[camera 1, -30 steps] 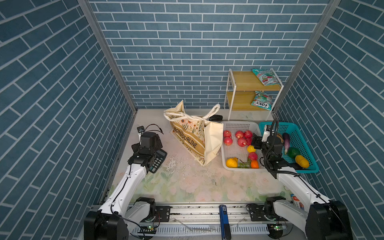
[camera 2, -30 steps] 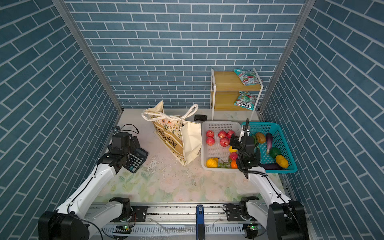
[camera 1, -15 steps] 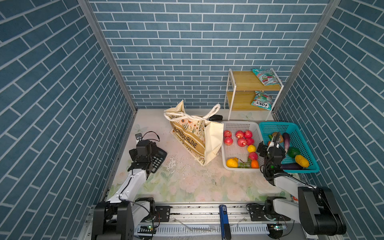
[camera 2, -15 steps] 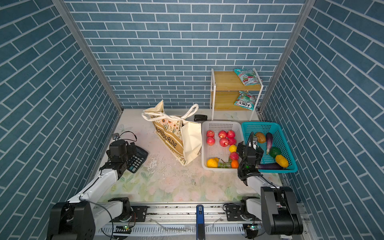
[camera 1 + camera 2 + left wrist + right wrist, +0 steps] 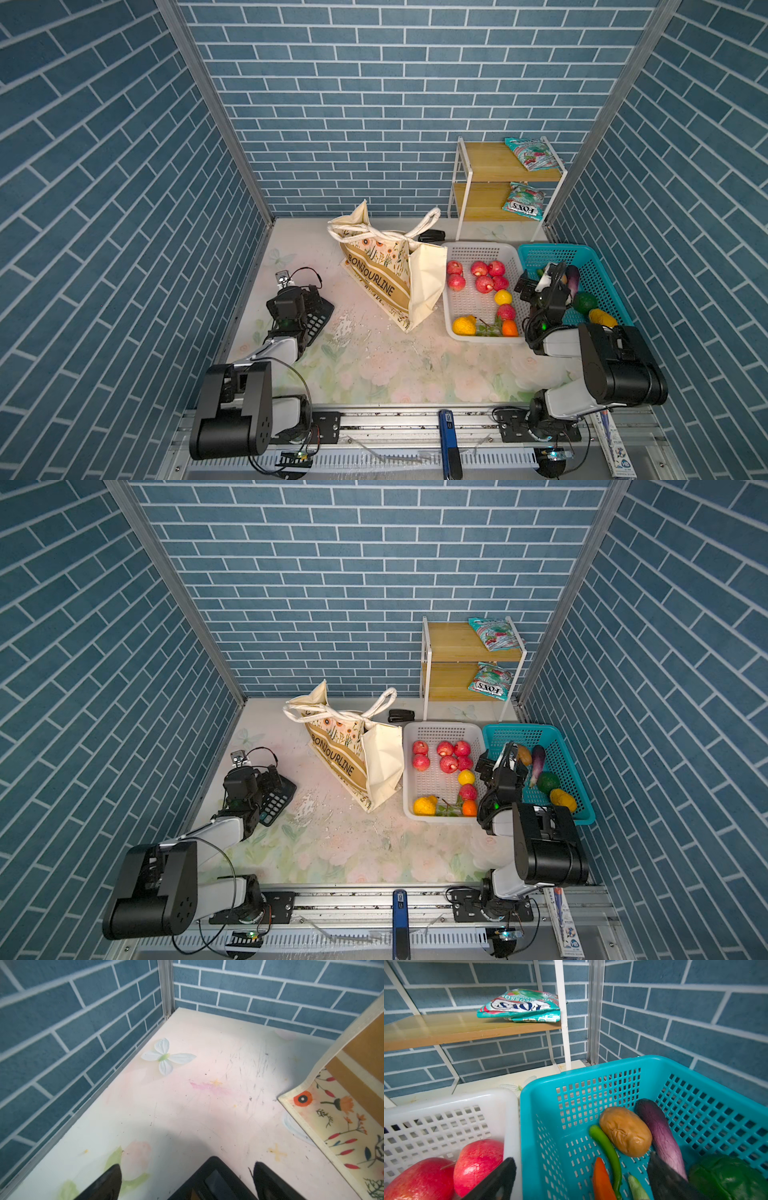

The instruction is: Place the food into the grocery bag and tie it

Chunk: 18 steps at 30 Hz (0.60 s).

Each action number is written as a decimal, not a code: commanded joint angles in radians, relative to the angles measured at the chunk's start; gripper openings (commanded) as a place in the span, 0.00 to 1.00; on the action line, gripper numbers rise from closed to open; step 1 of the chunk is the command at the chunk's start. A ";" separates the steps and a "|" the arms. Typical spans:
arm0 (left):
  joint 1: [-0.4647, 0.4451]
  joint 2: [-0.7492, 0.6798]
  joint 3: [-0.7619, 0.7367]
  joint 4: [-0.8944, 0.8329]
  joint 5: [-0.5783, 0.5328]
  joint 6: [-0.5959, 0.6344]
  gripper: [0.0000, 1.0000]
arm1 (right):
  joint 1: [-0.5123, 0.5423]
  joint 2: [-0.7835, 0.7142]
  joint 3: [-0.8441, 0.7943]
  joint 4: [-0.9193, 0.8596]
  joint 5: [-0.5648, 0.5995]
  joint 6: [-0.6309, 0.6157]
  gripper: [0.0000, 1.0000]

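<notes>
Cream canvas tote bag with rope handles, floral print and a tan "BONJOURLINE" band point(image 5: 384, 276) stands at centre of both top views on the floral-print surface point(image 5: 374, 365), mouth up, handles loose on top. Nothing is visible inside it from here.

Food is all outside the bag:
- white perforated plastic basket point(image 5: 478, 250), just right of the bag: several red apples point(image 5: 484, 284), a small yellow round fruit point(image 5: 503, 297), a yellow lemon-like fruit point(image 5: 464, 325), a small orange fruit point(image 5: 510, 328)
- teal perforated plastic basket point(image 5: 582, 254), right of and against the white one: purple eggplant point(image 5: 660, 1130), tan potato point(image 5: 625, 1131), green chilli point(image 5: 607, 1145), orange carrot point(image 5: 602, 1180), dark green pepper point(image 5: 726, 1176)
- wood-and-white-wire shelf rack point(image 5: 486, 166), upper right: two green-pink snack packets, one on the top shelf point(image 5: 534, 153), one on the lower shelf point(image 5: 523, 201)

Left fingers point(image 5: 108, 1183), lower left of the top views, are spread wide and hold nothing. They hover over a black calculator point(image 5: 212, 1184). The bag corner sits at the right edge of the left wrist view.

Right fingers point(image 5: 500, 1180) are spread wide and empty. They straddle the adjoining basket walls, with one tip over the apples and the other over the teal basket.
</notes>
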 commanded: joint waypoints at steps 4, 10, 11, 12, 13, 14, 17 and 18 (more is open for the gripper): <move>0.004 0.058 0.057 0.059 0.076 0.085 1.00 | -0.013 0.027 0.033 -0.187 -0.058 -0.006 0.96; 0.004 0.110 0.058 0.142 0.111 0.138 1.00 | -0.013 0.034 0.031 -0.175 -0.060 -0.009 0.96; 0.004 0.136 0.050 0.184 0.103 0.137 1.00 | -0.013 0.030 0.033 -0.183 -0.059 -0.009 0.98; 0.002 0.149 0.066 0.176 0.105 0.142 1.00 | -0.013 0.033 0.032 -0.175 -0.058 -0.010 0.99; -0.011 0.152 0.084 0.137 0.099 0.155 1.00 | -0.013 0.031 0.031 -0.178 -0.059 -0.009 0.99; -0.016 0.160 0.075 0.169 0.111 0.168 1.00 | -0.013 0.031 0.030 -0.176 -0.058 -0.011 0.99; -0.025 0.175 0.055 0.220 0.140 0.187 1.00 | -0.013 0.031 0.028 -0.173 -0.056 -0.012 0.99; -0.025 0.183 0.049 0.237 0.156 0.194 1.00 | -0.014 0.030 0.028 -0.174 -0.056 -0.012 0.99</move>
